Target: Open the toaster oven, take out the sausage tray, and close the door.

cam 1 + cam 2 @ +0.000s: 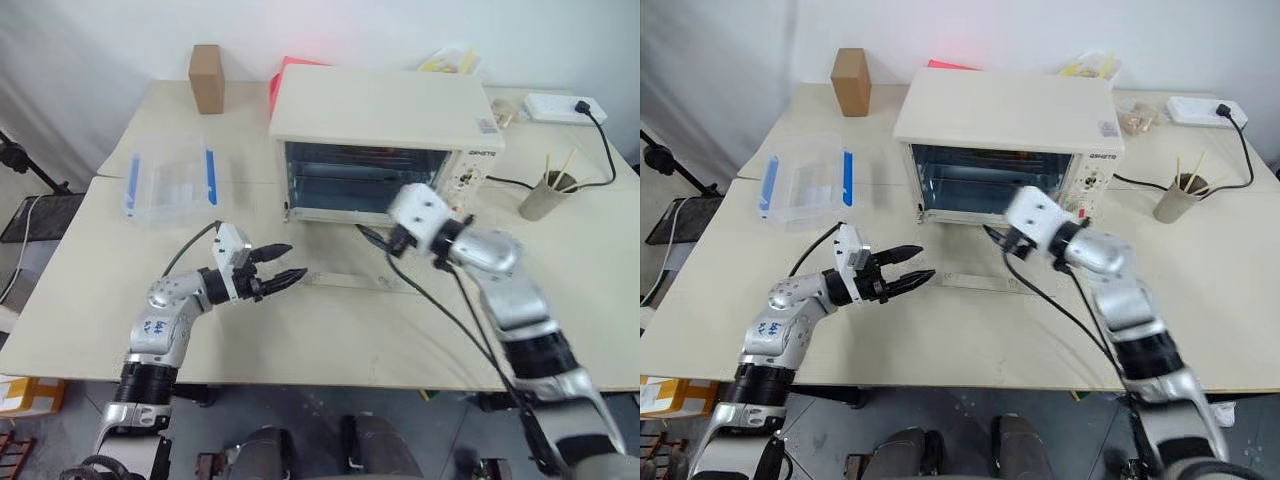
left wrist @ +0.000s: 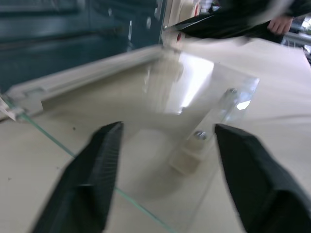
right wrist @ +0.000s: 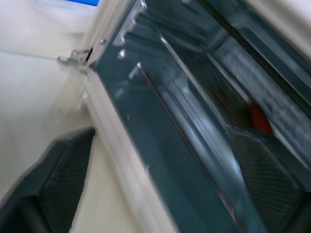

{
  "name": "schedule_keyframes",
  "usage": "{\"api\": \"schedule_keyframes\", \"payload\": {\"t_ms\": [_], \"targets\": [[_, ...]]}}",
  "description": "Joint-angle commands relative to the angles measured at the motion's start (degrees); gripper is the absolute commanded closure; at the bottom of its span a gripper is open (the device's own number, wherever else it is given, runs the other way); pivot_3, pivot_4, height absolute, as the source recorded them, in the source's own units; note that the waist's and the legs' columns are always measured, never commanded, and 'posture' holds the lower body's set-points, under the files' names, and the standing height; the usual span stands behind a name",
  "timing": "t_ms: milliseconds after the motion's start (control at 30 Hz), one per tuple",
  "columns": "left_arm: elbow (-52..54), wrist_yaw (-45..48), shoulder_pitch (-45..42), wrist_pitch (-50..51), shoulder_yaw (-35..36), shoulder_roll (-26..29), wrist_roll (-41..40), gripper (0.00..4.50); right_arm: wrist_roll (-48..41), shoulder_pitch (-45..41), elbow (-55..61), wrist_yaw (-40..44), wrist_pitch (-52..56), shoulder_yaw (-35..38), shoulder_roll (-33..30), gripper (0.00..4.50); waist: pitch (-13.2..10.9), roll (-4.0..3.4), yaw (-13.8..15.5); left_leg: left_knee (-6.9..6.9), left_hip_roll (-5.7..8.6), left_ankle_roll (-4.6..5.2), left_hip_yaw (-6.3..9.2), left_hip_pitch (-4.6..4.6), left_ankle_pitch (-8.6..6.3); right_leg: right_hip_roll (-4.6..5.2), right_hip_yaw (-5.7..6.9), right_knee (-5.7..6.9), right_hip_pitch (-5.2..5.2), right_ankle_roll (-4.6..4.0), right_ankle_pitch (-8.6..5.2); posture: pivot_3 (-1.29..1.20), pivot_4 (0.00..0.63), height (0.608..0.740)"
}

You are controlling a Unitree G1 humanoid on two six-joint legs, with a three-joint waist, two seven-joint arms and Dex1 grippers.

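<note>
The door (image 2: 184, 97) is lying open on the worktop (image 1: 560, 300); left end effector (image 1: 285, 265) and right end effector (image 1: 378, 240) are both gaping, holding nothing

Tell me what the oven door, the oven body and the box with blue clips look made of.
Door: clear glass, glossy; it mirrors light and the table shows through. Toaster oven body: cream-white, matte, likely painted metal. Box with blue clips: transparent plastic, apparently; its contents cannot be made out.

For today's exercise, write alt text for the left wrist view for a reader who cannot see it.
Two black fingers stand apart above the oven's glass door, which lies folded down flat on the beige table, its bar handle underneath. Behind it is the toaster oven's dark open cavity.
</note>
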State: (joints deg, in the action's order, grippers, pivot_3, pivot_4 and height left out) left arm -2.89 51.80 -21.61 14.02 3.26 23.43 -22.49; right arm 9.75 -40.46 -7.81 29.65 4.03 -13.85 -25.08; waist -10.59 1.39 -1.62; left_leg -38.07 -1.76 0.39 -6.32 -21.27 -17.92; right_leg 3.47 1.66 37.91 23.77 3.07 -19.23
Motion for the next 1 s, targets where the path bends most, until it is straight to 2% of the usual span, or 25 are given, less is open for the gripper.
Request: {"api": "schedule_keyframes", "payload": {"t_ms": [33, 233, 467, 567, 900, 933, 1000], "targets": [[5.29, -2.84, 2.04, -0.89, 3.54, 0.12, -2.20, 0.02, 7.86, -6.48, -9.17, -8.94, -1.49, -1.86, 2.48, 0.00, 0.00, 0.00, 0.01, -0.01, 0.00, 0.00, -0.01, -0.02, 0.00, 0.00, 0.00, -0.02, 0.00, 0.00, 0.00, 0.00, 0.150, 0.740], [8.40, -5.09, 6.40, -1.51, 5.24, 0.08, -2.84, 0.02, 15.77, -16.77, -26.18, -20.76, -7.85, -4.82, 5.75, 0.00, 0.00, 0.00, -0.51, 0.01, 0.01, 0.02, -0.04, -0.04, 0.00, 0.02, 0.00, 0.01, 0.01, 0.00, 0.00, 0.00, 0.150, 0.740], [9.36, -6.03, 7.64, -2.00, 4.87, -0.42, -2.91, 0.02, 17.85, -22.00, -37.78, -23.10, -12.35, -6.27, 7.64, 0.00, 0.00, 0.00, -1.29, 0.03, -0.01, 0.01, -0.04, -0.04, 0.01, 0.01, 0.01, 0.06, 0.01, 0.00, 0.00, 0.00, 0.150, 0.740], [8.24, -5.97, 5.84, -2.36, 3.97, -1.17, -2.84, 0.00, 18.69, -23.06, -39.69, -24.21, -14.45, -6.64, 8.08, 0.58, 0.00, 0.00, -1.62, 0.07, -0.01, 0.01, -0.04, -0.04, 0.01, 0.01, 0.01, 0.10, 0.00, 0.00, 0.00, 0.00, 0.150, 0.740], [-5.98, -4.76, -9.63, -2.60, 2.16, -3.36, -2.07, 0.00, 20.91, -23.38, -39.63, -25.63, -16.03, -6.74, 7.82, 3.99, 0.00, 0.00, -1.79, 0.11, -0.03, 0.00, -0.05, -0.06, 0.02, -0.03, 0.03, 0.09, 0.01, 0.00, 0.00, 0.00, 0.150, 0.740], [-7.96, -4.51, -11.43, -2.67, 2.32, -3.45, -2.19, 0.00, 21.16, -23.39, -39.44, -25.62, -16.18, -6.81, 7.71, 4.25, 0.00, 0.01, -1.73, 0.11, -0.05, -0.01, -0.05, -0.06, 0.03, -0.05, 0.05, 0.09, 0.01, 0.00, 0.00, 0.00, 0.150, 0.740], [-12.75, -3.87, -15.70, -2.21, 3.20, -3.39, -2.88, 0.00, 21.57, -23.36, -38.96, -25.47, -16.17, -6.84, 7.60, 4.36, 0.01, 0.02, -1.70, 0.06, -0.05, -0.04, 0.00, -0.09, 0.05, -0.05, 0.12, 0.10, 0.00, 0.00, 0.00, 0.00, 0.150, 0.740]]}}
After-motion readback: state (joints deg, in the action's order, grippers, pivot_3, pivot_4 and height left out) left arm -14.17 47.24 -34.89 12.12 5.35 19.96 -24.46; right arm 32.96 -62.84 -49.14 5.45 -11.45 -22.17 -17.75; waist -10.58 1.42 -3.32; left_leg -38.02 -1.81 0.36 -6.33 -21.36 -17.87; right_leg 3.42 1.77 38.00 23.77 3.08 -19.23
